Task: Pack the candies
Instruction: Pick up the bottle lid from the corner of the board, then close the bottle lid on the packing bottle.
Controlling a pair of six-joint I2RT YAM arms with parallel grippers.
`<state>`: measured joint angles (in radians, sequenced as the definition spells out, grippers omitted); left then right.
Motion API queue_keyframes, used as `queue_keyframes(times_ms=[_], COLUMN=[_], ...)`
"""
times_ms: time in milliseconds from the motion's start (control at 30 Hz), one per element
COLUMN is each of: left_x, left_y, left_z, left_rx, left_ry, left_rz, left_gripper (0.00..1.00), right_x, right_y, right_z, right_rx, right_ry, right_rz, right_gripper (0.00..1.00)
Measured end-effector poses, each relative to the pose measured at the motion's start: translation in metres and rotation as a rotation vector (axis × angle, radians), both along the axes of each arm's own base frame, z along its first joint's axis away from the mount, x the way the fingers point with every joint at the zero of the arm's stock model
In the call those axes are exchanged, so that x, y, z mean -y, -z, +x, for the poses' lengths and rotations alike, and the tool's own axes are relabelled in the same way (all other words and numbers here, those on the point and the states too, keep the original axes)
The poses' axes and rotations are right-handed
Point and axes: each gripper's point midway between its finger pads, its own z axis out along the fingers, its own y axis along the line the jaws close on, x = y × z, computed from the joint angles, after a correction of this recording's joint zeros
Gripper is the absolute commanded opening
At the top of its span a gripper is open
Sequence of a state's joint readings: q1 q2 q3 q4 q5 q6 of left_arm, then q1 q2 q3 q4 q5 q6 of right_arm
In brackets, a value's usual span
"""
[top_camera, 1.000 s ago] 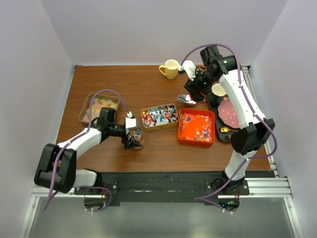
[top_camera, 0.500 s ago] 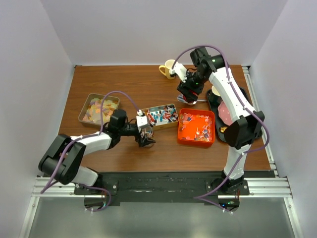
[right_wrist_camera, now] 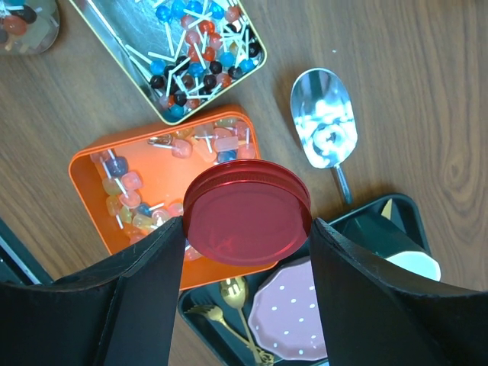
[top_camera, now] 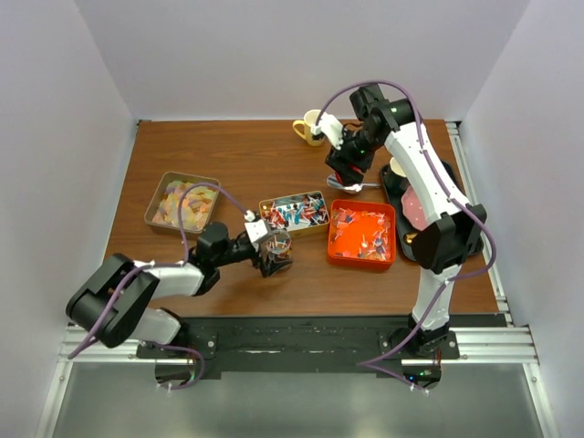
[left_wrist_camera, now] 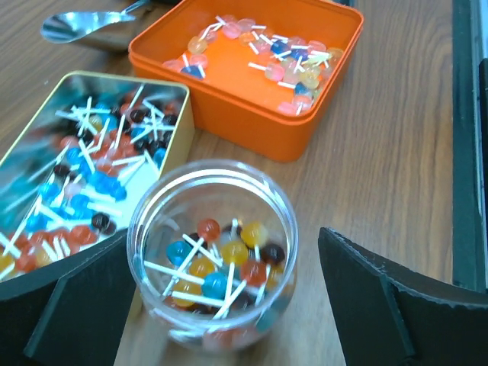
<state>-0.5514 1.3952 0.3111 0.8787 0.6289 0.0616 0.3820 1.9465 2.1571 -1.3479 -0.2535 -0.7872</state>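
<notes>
A clear jar (left_wrist_camera: pixel 213 259) part full of lollipop candies stands on the table by the gold tin (top_camera: pixel 294 213) of red-blue-white candies (left_wrist_camera: pixel 76 168). My left gripper (left_wrist_camera: pixel 221 244) is open around the jar, with a gap at its right finger. Orange-yellow-red candies (left_wrist_camera: pixel 259 57) lie in the orange tray (top_camera: pixel 362 233). Pastel candies fill the grey tin (top_camera: pixel 182 203) at the left. My right gripper (right_wrist_camera: pixel 245 223) is shut on the round red lid (right_wrist_camera: pixel 248 213), held in the air over the orange tray's far edge (right_wrist_camera: pixel 99 164).
A metal scoop (right_wrist_camera: pixel 324 118) lies behind the orange tray. The black tray (top_camera: pixel 401 196) at the right holds a pink dotted plate (right_wrist_camera: pixel 293 328), gold cutlery (right_wrist_camera: pixel 236 297) and a dark green cup (right_wrist_camera: pixel 415 267). A yellow mug (top_camera: pixel 313 127) stands at the back.
My left arm has carried the jar to the right, up beside the gold tin. My right arm moved slightly left above the scoop with the lid.
</notes>
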Motion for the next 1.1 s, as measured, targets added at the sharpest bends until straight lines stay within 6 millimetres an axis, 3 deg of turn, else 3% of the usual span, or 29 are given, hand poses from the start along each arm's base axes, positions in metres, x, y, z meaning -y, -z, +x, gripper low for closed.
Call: queue_keyframes(times_ms=[167, 300, 533, 767, 1100], left_x=[-0.014, -0.018, -0.022, -0.022, -0.015], left_y=[0.014, 0.024, 0.028, 0.025, 0.033], left_z=[-0.011, -0.016, -0.016, -0.014, -0.017], left_rx=[-0.017, -0.021, 0.020, 0.064, 0.073], left_ry=[-0.056, -0.070, -0.083, -0.085, -0.037], left_rz=[0.013, 0.030, 0.036, 0.022, 0.005], left_gripper=[1.00, 1.00, 1.00, 0.94, 0.83], right_x=[-0.013, -0.034, -0.090, -0.130, -0.137], right_y=[-0.001, 0.000, 0.015, 0.023, 0.023], right_z=[0.005, -0.005, -0.050, -0.090, -0.097], right_rx=[0.018, 0.027, -0.029, -0.046, -0.045], right_ry=[-0.038, -0.128, -0.349, -0.516, -0.548], right_rz=[0.002, -0.004, 0.023, 0.016, 0.018], right_gripper=[0.47, 0.47, 0.48, 0.48, 0.47])
